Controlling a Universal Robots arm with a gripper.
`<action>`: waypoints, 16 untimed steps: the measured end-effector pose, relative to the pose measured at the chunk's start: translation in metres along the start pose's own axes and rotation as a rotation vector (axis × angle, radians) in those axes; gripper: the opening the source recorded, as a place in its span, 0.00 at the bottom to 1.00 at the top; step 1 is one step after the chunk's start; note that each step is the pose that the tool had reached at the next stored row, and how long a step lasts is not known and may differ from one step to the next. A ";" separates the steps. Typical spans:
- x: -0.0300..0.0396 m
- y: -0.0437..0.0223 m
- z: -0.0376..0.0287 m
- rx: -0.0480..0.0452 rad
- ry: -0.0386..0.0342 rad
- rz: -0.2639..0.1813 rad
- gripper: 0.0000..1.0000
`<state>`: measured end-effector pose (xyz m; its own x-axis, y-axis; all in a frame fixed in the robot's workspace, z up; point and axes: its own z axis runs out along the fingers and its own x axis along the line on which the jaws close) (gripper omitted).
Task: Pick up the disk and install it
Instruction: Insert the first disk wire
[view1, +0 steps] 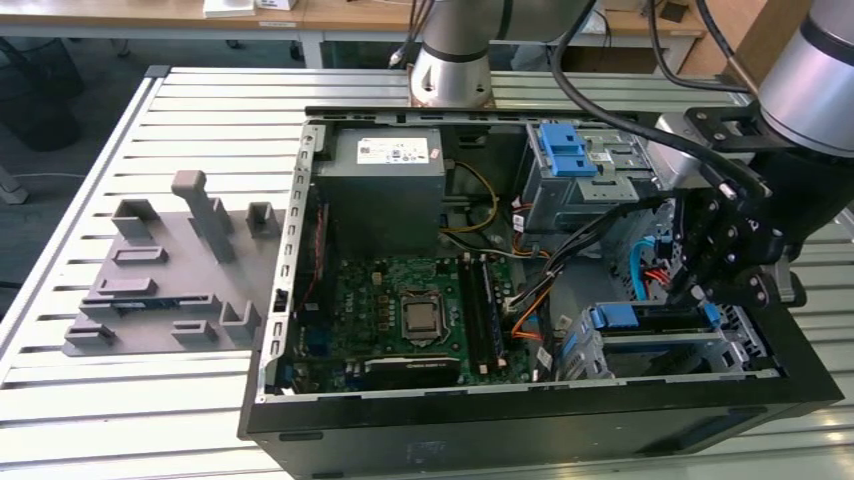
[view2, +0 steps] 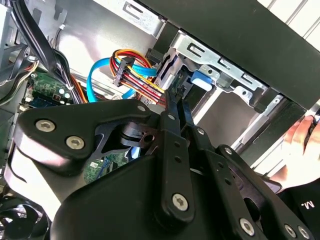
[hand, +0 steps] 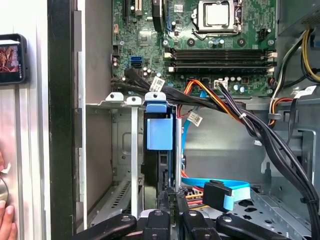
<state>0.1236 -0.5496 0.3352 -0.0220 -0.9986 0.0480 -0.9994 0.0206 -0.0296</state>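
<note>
The disk (view1: 654, 318) stands on edge in the drive cage (view1: 747, 350) at the lower corner of the open computer case, on the exterior view's right. In the first wrist view the disk (hand: 160, 170) is edge-on between the cage rails, and its blue carrier tab (hand: 159, 127) points toward the motherboard. My gripper (view1: 691, 292) hangs right over the disk's end beside the cable plugs. Its black fingers (view2: 172, 107) lie close together, with the tips (hand: 170, 197) at the disk's top edge. Nothing shows between them.
The case holds a grey power-supply box (view1: 387, 165), a motherboard (view1: 400, 310) and a second cage with blue latches (view1: 567, 150). Coloured cables (hand: 220, 100) and a blue flat cable (view2: 100, 70) run next to the disk. A grey fixture plate (view1: 174, 280) lies beside the case. A hand (view2: 300, 145) rests outside the case wall.
</note>
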 end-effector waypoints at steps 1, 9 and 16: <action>0.0000 0.0000 0.0003 0.0000 0.0000 0.000 0.17; 0.0010 -0.0001 0.0014 -0.0006 0.0003 0.013 0.17; 0.0012 -0.0003 0.0029 -0.0007 0.0005 0.014 0.17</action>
<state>0.1239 -0.5510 0.3323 -0.0363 -0.9982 0.0481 -0.9990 0.0349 -0.0296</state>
